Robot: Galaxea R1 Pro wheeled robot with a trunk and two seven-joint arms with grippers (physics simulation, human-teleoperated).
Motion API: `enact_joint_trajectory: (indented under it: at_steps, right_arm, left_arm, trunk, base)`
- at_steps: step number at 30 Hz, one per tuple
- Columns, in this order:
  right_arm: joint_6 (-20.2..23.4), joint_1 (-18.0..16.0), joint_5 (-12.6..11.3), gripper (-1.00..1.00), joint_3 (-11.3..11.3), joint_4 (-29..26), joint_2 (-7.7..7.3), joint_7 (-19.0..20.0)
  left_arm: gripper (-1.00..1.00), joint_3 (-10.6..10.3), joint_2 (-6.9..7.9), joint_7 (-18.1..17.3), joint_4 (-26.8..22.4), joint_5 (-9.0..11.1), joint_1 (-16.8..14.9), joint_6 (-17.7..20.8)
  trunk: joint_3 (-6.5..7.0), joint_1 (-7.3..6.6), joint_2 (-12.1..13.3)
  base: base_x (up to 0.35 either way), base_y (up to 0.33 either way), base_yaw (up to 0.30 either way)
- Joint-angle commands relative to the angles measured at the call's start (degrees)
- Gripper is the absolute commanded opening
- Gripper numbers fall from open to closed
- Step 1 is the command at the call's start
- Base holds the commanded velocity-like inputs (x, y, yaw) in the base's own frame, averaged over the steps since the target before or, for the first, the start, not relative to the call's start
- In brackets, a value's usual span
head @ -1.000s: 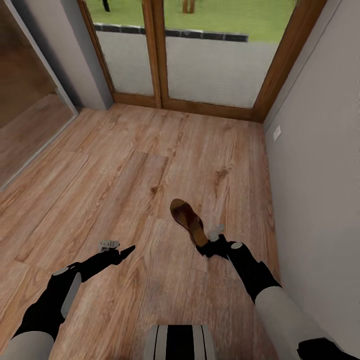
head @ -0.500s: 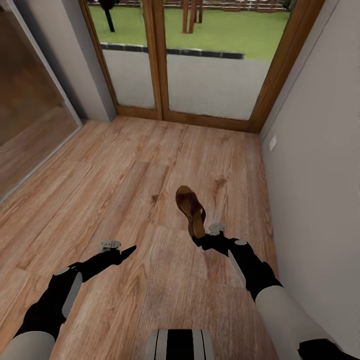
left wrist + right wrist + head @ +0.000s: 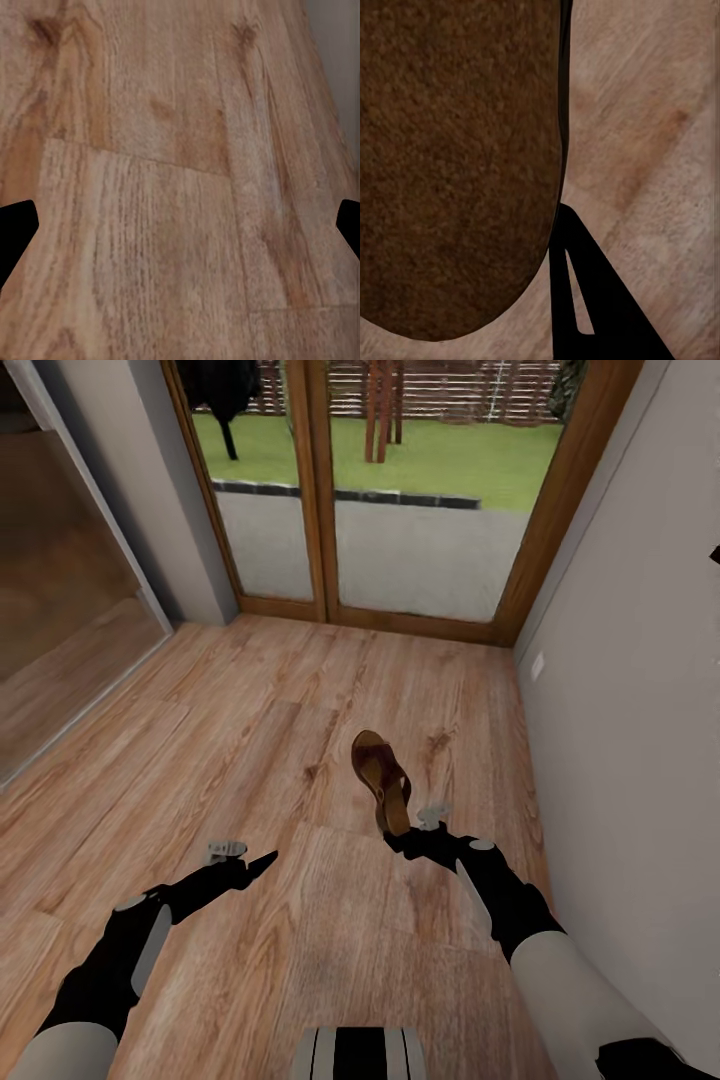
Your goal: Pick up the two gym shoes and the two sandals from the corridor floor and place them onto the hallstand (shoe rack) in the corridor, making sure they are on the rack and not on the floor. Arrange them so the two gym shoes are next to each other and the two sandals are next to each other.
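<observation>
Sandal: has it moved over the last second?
Yes. The sandal, in the right gripper, has shifted toward the glass door past the dark floor knot, apparently lifted.

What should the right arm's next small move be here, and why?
Probably keep the grip and carry the sandal away, turning to look for the rack. The right gripper appears shut on the sandal's heel end, and the sandal looks raised off the floor, toe pointing toward the glass doors. The left gripper hangs empty, fingers apart in its wrist view.
</observation>
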Motion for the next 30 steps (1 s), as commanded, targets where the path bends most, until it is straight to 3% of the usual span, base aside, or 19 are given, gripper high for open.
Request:
enact_joint_trajectory:
  at_steps: [1,30]
  right_arm:
    - [0.3,0.0,0.4,-1.0,-0.1,-0.1,0.01,0.2]
    - [0.3,0.0,0.4,-1.0,-0.1,-0.1,0.01,0.2]
  left_arm:
    - [1.0,0.1,0.02,-0.2,0.0,0.5,0.0,0.6]
    - [1.0,0.1,0.05,-0.2,0.0,0.5,0.0,0.6]
  trunk:
    - [0.19,-0.03,0.0]
    - [8.83,-0.78,0.4]
  base:
    - [0.0,0.0,0.0]
    - [0.0,0.0,0.0]
